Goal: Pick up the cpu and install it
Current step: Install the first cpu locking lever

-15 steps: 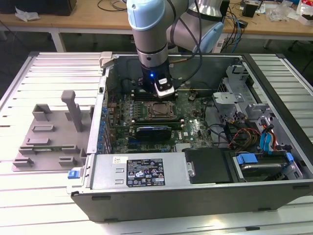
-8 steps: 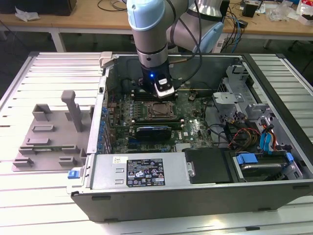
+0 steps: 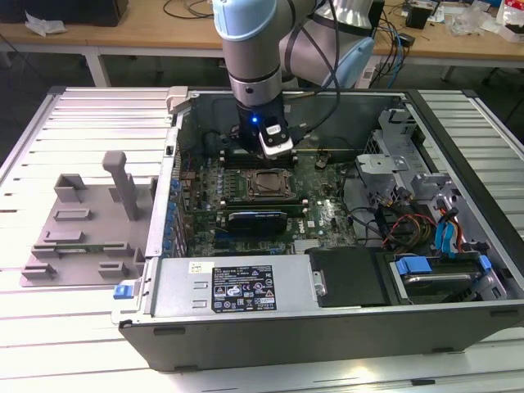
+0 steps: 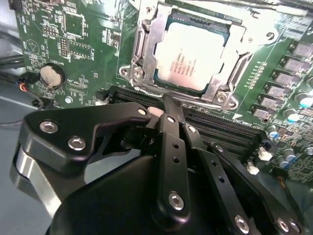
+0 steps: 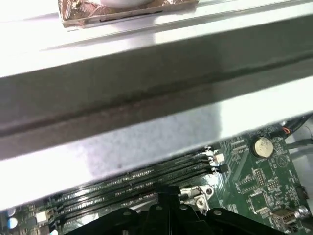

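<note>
The cpu point(image 4: 193, 51) already lies flat in its socket point(image 4: 146, 54) on the motherboard point(image 4: 73, 44), framed by the metal load plate; in the exterior view the same socket point(image 3: 268, 183) sits near the middle of the open case point(image 3: 327, 327), just below the arm point(image 3: 254, 49). The pincer point(image 4: 168, 105) hangs directly beside the socket's far edge, its fingers point(image 4: 171, 132) pressed together with nothing between them, tips over the memory slots point(image 4: 220, 129). In the first wrist view the camera looks across those slots point(image 5: 132, 181) toward the case wall point(image 5: 146, 88) and the coin cell point(image 5: 263, 146). Judging from how things lie, the chip is placed and the pincer is empty. The risks now are mostly of contact: the closed tips sit so near the load plate and slots that a sideways drift could scrape the board or knock a slot latch. If the chip is not fully seated in its keyed corners, any push on it could bend socket pins; whether it is seated true cannot be told from here. The grey fixture point(image 3: 82, 229) on the surface point(image 3: 49, 344) stands well apart.
</note>
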Robot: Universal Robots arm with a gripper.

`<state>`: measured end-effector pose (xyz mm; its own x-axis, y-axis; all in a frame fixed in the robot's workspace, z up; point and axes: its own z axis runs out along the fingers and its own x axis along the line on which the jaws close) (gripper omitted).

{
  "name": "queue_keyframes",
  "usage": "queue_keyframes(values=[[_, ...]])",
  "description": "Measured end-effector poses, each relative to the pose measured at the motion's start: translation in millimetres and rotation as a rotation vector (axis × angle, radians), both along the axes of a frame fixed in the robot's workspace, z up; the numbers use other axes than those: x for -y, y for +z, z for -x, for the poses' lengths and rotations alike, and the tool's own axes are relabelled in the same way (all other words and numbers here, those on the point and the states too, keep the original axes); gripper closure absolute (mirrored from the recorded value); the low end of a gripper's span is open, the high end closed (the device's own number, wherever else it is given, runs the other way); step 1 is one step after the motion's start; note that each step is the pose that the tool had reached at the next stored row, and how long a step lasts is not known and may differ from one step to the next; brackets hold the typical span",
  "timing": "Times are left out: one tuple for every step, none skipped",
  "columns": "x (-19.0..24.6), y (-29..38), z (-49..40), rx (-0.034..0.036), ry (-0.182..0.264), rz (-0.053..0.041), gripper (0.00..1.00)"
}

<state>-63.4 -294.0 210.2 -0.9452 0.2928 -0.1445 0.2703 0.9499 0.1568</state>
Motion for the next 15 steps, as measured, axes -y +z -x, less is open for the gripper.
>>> queue_keyframes(values=[[0.0,0.4,0.0,-0.0006,0.000,0.0057,0.89],[0.1,0.6,0.0,-0.0017,0.000,0.0129,0.89],[0.5,0.8,0.0,-0.0032,0.000,0.0232,0.89],[0.8,0.7,-0.1,-0.0038,0.000,0.0280,0.89],[1.6,0.9,0.0,-0.0046,0.000,0.0328,0.89],[3.8,0.8,0.0,-0.0048,0.000,0.0356,0.89],[7.9,0.8,0.0,-0.0049,0.000,0.0367,0.89],[12.2,0.8,0.0,-0.0049,0.000,0.0375,0.89],[16.5,0.8,0.0,-0.0049,0.000,0.0384,0.89],[18.3,0.8,0.0,-0.0050,0.000,0.0390,0.89],[20.3,0.8,0.0,-0.0060,0.000,0.0419,0.89],[22.3,0.7,0.0,-0.0091,0.000,0.0484,0.89],[24.3,0.8,0.0,-0.0159,0.000,0.0621,0.89],[25.2,0.8,0.0,-0.0218,0.000,0.0717,0.89],[25.7,0.8,0.1,-0.0294,0.000,0.0834,0.89]])
